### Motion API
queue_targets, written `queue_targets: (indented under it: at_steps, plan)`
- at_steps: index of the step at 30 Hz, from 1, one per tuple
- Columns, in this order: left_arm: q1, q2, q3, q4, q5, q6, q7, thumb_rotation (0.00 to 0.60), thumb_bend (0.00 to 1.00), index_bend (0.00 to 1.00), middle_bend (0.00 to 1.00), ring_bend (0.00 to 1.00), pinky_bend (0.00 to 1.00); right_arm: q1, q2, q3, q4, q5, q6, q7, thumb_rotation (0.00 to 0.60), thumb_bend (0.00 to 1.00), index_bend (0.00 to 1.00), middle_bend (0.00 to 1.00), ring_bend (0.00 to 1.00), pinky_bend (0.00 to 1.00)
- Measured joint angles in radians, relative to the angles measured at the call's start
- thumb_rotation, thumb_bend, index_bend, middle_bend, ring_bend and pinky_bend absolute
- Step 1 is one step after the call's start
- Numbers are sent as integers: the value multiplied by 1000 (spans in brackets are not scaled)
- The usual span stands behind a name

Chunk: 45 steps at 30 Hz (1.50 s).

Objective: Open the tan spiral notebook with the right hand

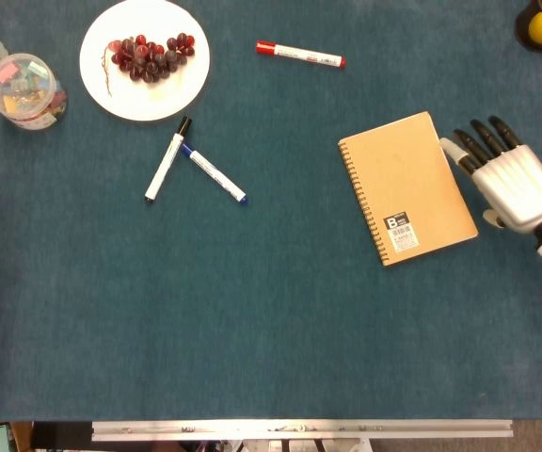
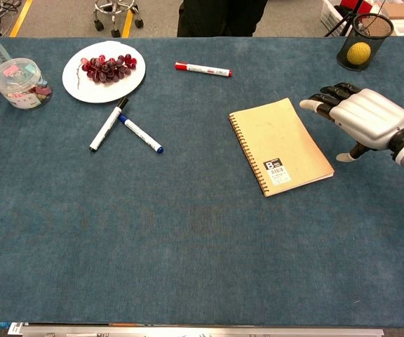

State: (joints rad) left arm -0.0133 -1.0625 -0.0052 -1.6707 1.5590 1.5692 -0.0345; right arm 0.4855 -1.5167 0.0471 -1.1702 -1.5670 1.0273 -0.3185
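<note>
The tan spiral notebook [image 1: 407, 185] [image 2: 280, 144] lies closed on the blue table, its wire spine along the left edge and a small label near the bottom. My right hand [image 1: 511, 181] [image 2: 363, 119] hovers just right of the notebook's free edge, palm down, fingers apart and holding nothing. Its fingertips [image 1: 452, 147] come close to the upper right corner of the cover. The left hand shows in neither view.
A red marker [image 1: 299, 55] lies beyond the notebook. Two markers [image 1: 194, 168] cross at centre left, below a white plate [image 1: 104, 89] of grapes. A clear tub [image 1: 24, 89] of clips stands far left. A mesh cup [image 2: 360, 41] holding a yellow ball stands at the back right.
</note>
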Motion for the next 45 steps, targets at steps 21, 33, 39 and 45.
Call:
queue_targets:
  at_steps: [21,33,39,45]
  plan:
    - [21,10,1,29,1,28,-47,600,408,249,155,180,102,49,-101,-68,24,-86,39,34,600,0,104,111,0,79]
    - [39,21,1,39,-6,45,-74,600,408,249,155,179,102,70,-36,-81,-177,-120,66,59,600,0,104,117,0,79]
    - [36,19,5,31,11,41,-69,600,408,249,155,179,103,84,78,-58,-287,-81,44,47,600,0,141,210,53,99]
    - [37,20,9,25,18,42,-64,600,408,248,156,179,103,91,72,-55,-226,-67,27,25,600,6,217,225,67,105]
